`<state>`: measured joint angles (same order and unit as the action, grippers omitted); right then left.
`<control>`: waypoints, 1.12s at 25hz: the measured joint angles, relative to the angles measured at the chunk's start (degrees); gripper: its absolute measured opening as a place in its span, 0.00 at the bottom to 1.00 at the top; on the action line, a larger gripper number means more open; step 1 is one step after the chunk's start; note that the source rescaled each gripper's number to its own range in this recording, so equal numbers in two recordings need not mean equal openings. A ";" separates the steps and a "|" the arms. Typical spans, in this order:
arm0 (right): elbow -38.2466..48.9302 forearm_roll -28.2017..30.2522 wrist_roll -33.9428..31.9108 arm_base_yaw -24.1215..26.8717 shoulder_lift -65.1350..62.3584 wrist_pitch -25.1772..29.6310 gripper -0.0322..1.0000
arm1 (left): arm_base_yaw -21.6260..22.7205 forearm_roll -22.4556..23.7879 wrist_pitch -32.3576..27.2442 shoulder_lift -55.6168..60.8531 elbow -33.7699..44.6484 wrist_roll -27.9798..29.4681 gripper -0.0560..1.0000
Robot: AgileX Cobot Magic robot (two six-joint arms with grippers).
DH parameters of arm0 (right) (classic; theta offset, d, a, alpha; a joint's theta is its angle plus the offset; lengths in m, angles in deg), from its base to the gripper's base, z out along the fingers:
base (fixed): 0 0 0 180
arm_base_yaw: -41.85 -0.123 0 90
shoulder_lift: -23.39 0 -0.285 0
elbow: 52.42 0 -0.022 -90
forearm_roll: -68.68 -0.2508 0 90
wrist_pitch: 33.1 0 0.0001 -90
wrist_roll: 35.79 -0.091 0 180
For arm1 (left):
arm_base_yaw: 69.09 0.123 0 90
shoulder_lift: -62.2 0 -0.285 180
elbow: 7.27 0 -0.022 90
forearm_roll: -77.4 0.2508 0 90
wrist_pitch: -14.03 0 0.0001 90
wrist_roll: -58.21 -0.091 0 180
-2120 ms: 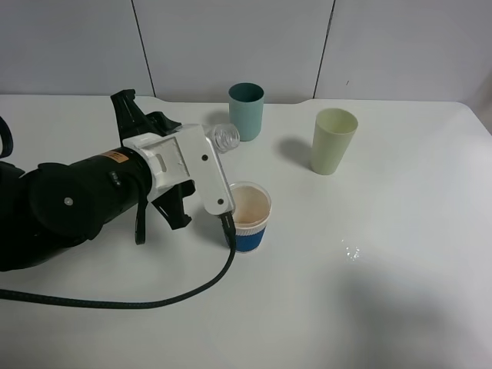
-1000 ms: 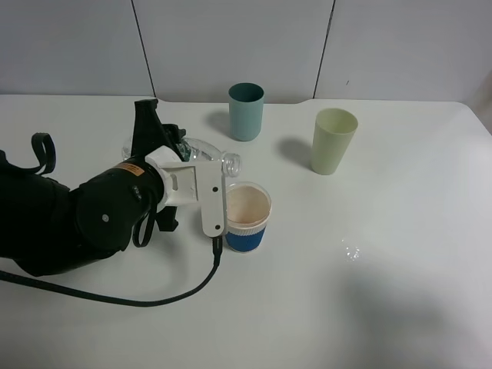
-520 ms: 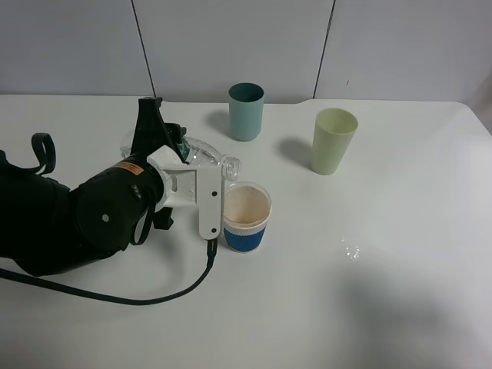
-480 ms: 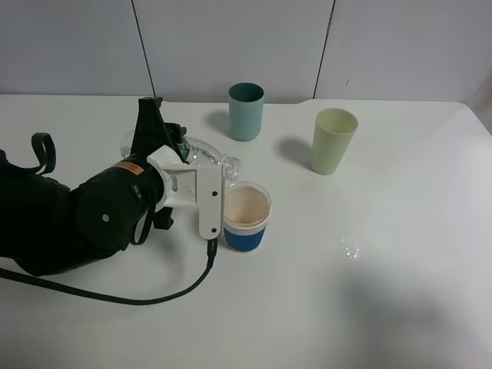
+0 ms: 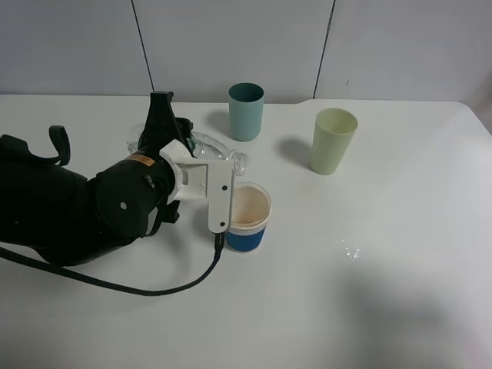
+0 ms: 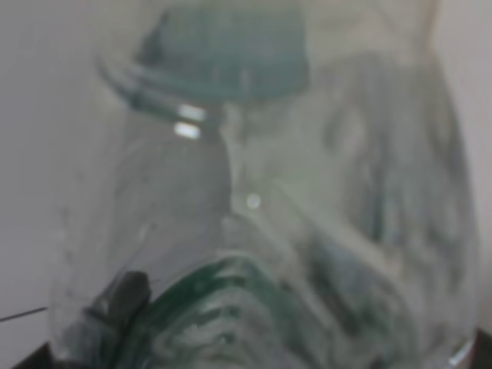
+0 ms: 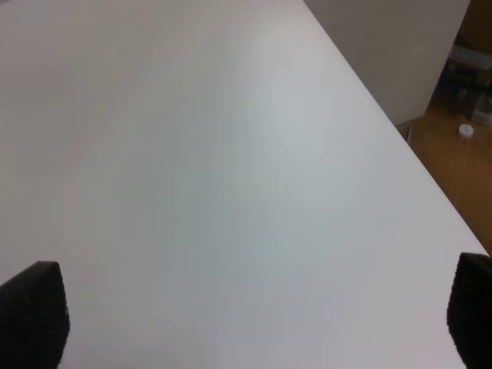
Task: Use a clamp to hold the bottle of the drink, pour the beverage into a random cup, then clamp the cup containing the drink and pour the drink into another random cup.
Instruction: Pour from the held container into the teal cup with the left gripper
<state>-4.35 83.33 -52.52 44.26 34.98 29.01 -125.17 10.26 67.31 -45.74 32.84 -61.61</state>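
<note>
Exterior high: left pincer [image 5: 171, 138] tight on tilted bottle [image 5: 219, 151] by blue-sleeved cup [image 5: 247, 219]; right wrist view: pincer [image 7: 250, 323] spread wide

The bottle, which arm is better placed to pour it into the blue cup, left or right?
Left. The left gripper is shut on the tilted bottle, whose mouth is near the blue-sleeved cup rim. The right gripper is open over the table, with neither in its view.
</note>
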 joint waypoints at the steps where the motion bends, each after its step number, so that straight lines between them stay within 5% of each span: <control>1: 0.00 0.00 0.00 0.00 0.00 0.00 0.95 | 0.00 0.00 0.00 -0.07 0.00 -0.68 0.12; 13: 0.00 0.00 0.00 0.00 0.00 0.00 0.95 | 0.00 0.00 0.68 -0.07 -0.01 -9.33 0.12; 28: 0.00 0.00 0.00 0.00 0.00 0.00 0.95 | 0.00 0.00 3.46 -0.07 -0.01 -12.99 0.12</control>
<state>-4.35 83.33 -52.52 44.26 34.98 29.01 -125.17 10.26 70.77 -45.81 32.82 -74.60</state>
